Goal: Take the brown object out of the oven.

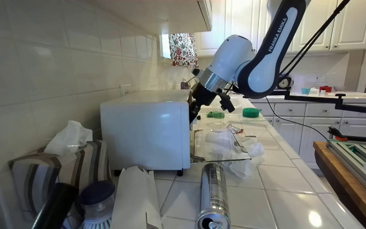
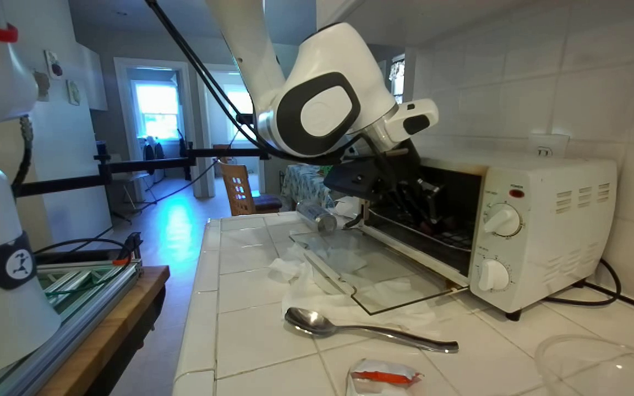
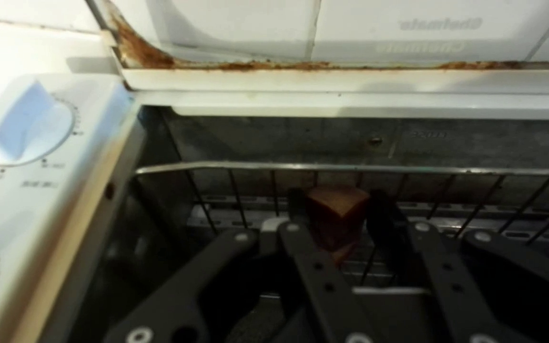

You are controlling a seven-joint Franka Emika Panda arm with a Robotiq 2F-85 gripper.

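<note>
Inside the oven (image 3: 255, 83), mid-frame in the wrist view, one brown object (image 3: 339, 201) is pinched by the claw (image 3: 339, 204); one rack edge (image 3: 422, 169) is seen above, open room either side.

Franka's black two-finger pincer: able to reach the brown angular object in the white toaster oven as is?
Likely yes: the clear glass door is folded down, and in the wrist view the pincer straddles the brown angular object. Can't tell whether it's touching.
</note>
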